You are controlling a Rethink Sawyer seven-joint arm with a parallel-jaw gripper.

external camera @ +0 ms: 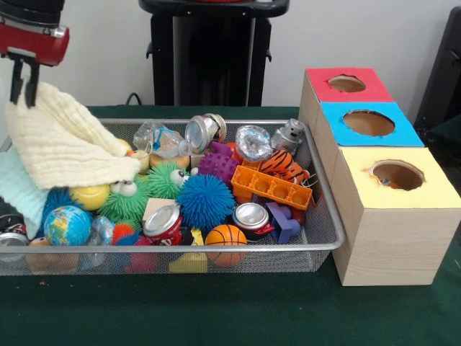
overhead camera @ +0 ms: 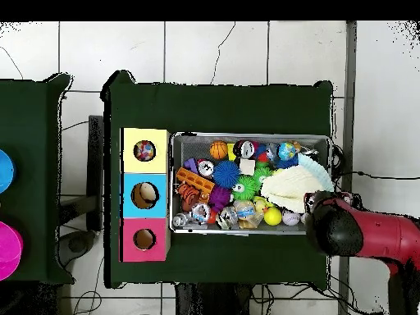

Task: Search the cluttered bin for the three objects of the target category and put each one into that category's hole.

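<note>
While our gripper pinches the top corner of the plain cream cloth above the bin, we see no printed bundles there. Being soft and light, they should be pinched by a fold.

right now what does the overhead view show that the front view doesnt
Only the overhead view shows what lies inside the boxes: a patterned bundle in the yellow hole and something pale in the blue hole. It also shows the tiled floor and round blue and pink things at the left edge.

Only the front view shows the claw pinching the cream cloth from the side, and the boxes' wooden sides.

Both show the wire bin full of toys, the lifted cloth, the red arm and the three coloured boxes.
</note>
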